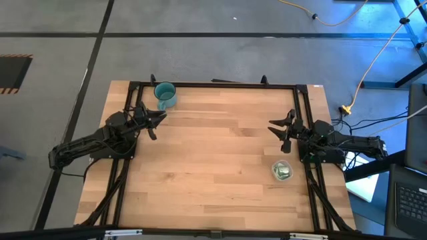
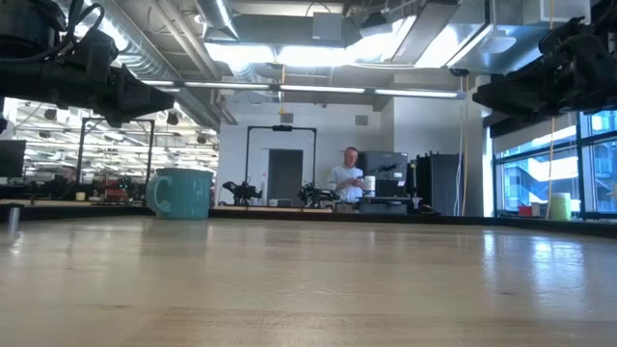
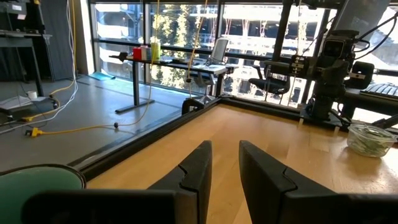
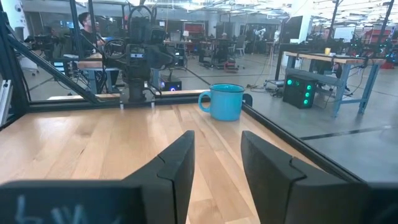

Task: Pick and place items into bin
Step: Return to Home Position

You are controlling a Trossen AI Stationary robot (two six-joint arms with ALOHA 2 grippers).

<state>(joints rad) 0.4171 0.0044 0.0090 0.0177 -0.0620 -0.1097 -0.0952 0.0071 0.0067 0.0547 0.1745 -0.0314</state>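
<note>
I have both arms drawn up at their own sides of the wooden table [image 1: 213, 173]; the left gripper [image 1: 157, 120] hangs near the teal mug [image 1: 165, 95] at the far left corner, the right gripper [image 1: 277, 128] opposite it, pointing inward across the boards. Both sets of jaws stand parted with bare wood showing between the fingers, and neither holds anything.

The clear bin [image 1: 273, 170] sits upright near the right edge, just beside the right arm and on the near side of its gripper; the foil packets [image 1: 283, 173] lie heaped inside it, pale green and gold as far as I can tell. I see no loose packet anywhere on the table, so I judge the sorting done and only parking the arms left.

If anything more had to go in, the right arm is far nearer; the left would have to cross the whole table. From the left wrist view the bin shows beyond the fingers, beside the other arm's base.
</note>
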